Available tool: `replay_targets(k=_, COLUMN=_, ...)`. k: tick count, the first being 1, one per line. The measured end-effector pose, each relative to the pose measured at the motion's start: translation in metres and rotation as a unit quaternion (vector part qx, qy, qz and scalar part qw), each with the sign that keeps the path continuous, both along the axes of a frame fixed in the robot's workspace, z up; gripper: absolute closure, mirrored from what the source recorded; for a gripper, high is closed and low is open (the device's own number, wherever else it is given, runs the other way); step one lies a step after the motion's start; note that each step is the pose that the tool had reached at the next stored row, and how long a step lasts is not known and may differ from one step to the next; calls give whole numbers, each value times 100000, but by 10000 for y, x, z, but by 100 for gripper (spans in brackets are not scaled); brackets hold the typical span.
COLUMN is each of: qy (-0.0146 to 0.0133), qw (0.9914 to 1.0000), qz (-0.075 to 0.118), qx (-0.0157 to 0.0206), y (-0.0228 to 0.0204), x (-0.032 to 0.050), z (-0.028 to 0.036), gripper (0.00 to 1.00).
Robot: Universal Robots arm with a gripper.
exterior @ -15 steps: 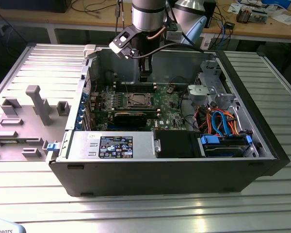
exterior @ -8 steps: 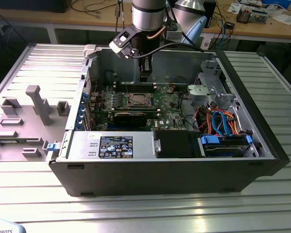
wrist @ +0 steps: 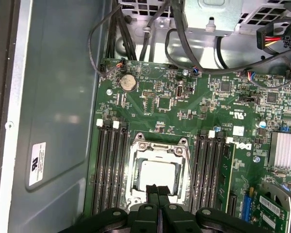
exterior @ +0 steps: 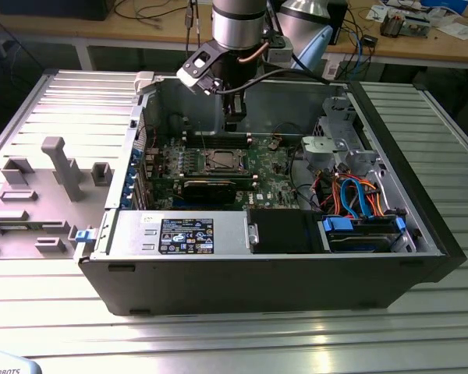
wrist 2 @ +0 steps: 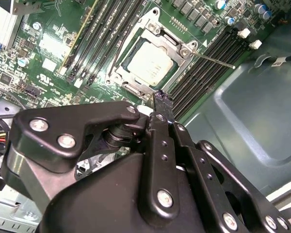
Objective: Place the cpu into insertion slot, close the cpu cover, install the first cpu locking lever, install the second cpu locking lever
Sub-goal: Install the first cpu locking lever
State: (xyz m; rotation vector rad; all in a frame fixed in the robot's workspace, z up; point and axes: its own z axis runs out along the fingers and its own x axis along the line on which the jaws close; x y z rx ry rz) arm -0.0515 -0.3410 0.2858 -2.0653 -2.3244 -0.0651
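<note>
Inside an open computer case (exterior: 257, 284) lying on a slatted metal desk (exterior: 218, 343), the cpu (wrist: 157, 175) sits flat in the insertion slot (exterior: 221, 161), its silver-grey top showing through the square window of the cpu cover (wrist: 135, 174). The cover appears lowered over the chip, so the first two steps look done.

The levers look unfinished. In the second wrist view a thin metal locking lever (wrist 2: 214, 60) juts out from the socket's corner across the memory slots (wrist 2: 203, 73), seemingly unlatched. Whether the lever on the opposite side is hooked down cannot be told.

The arm drops almost straight down from above in the exterior view, its wrist over the far half of the case and the gripper (exterior: 232, 125) pointing at the green circuit board (wrist: 184, 107). In both wrist views the gripper (wrist: 158, 190) hangs over the socket's edge with its two black fingertips (wrist 2: 162, 99) pressed together, holding nothing. It appears to be above the socket, not resting on it.
</note>
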Motion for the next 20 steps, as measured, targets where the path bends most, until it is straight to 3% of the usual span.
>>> replay_targets(k=20, qy=-1, qw=99917, qz=4077, qx=0, y=0, x=0, z=0, gripper=89)
